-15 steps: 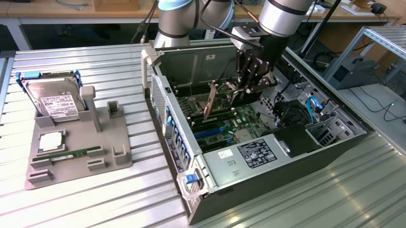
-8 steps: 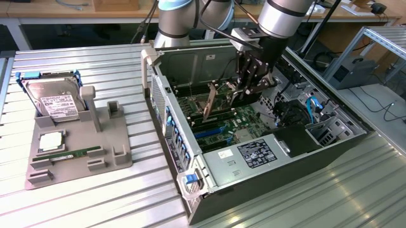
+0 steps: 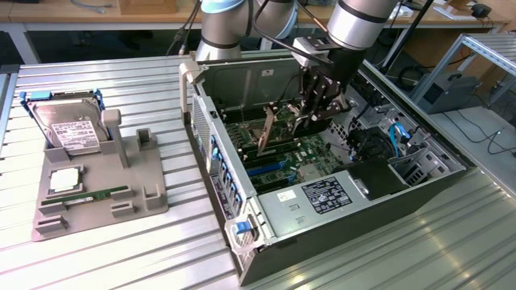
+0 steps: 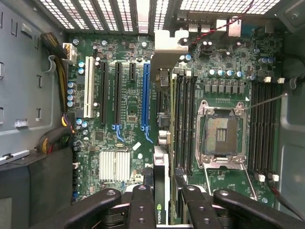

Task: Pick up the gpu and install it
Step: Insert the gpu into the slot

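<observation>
- The hand (image 3: pixel 310 115) is clenched on the gpu (image 3: pixel 267 130), which it holds on edge inside the open case (image 3: pixel 211 121), upper centre of the exterior view.
- Pickup is done, but seating looks unfinished: the card hangs over the motherboard (image 4: pixel 119 133), just beside the blue slot (image 4: pixel 145 95).
- Room is tight. Memory slots (image 4: pixel 183 119) flank the card and the case walls stand close; a grey tray of parts stands on the surface (image 3: pixel 121 254) on the exterior view's left.
</observation>
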Tool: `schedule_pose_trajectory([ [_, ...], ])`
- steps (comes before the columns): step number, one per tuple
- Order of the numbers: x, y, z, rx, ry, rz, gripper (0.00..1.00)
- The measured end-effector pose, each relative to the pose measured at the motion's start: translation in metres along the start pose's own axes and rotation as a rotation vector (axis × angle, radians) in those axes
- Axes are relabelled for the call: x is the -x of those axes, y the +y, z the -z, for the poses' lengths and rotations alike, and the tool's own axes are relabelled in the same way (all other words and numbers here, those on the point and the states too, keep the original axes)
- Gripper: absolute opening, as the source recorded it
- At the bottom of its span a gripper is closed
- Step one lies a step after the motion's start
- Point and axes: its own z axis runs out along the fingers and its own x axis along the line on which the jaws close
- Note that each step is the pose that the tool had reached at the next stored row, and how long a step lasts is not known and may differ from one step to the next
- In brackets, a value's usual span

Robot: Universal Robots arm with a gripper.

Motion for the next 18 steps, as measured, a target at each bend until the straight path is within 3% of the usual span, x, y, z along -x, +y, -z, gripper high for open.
schedule_pose_trajectory([
  [18,-0.0004,0.0008,-0.0042,0.0000,-0.0001,0.000,0.27],
])
